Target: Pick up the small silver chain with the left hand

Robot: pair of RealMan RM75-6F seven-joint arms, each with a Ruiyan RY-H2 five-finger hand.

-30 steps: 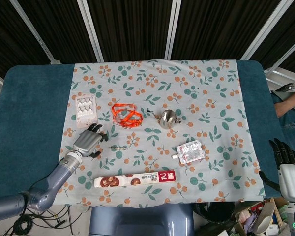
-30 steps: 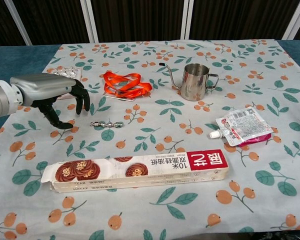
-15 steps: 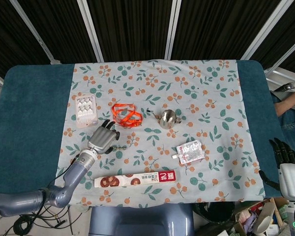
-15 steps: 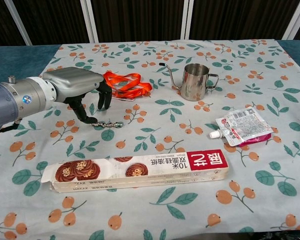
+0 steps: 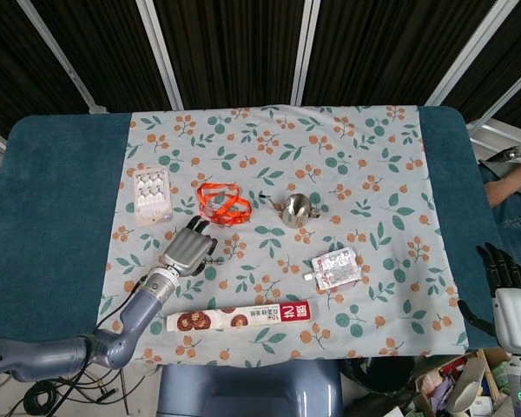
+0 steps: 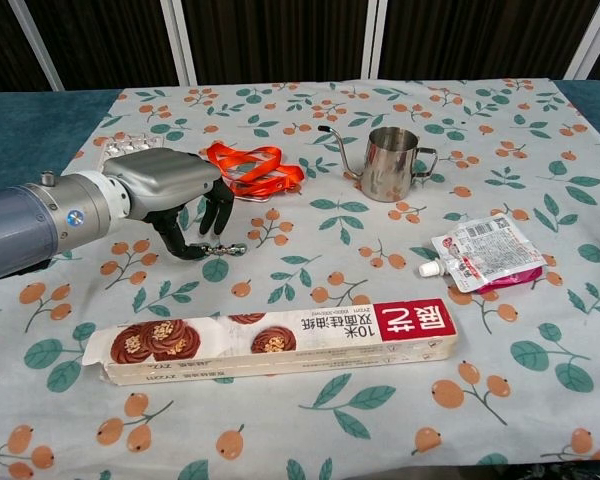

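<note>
The table (image 5: 52, 174) carries a floral cloth (image 5: 373, 156), and the things lie on that. Along the cloth's near edge lies a long box of baking paper, largest of the loose things; toward the right edge sits a pouch (image 6: 485, 252), in the middle a small steel pitcher (image 6: 387, 162), and toward the left edge an orange lanyard (image 6: 250, 167) and a blister pack (image 5: 151, 195) at the far left. The left hand (image 6: 170, 195) is over the left-middle of the cloth, between the lanyard and the box, palm down with its fingers curled downward and the dark fingertips (image 6: 218, 215) at the cloth. The chain (image 6: 226, 247) lies flat right there, just under and beside those tips, only its right end showing clear; the views do not settle whether the fingers have closed on it. It looks light, limp and slick, a beaded metal string that will sag from any hold and slide off smooth pads, so a pinch near its middle, pressed down against the cloth, seems safest. The right hand (image 5: 504, 271) hangs off the table's right near corner, well apart, fingers spread and empty.
</note>
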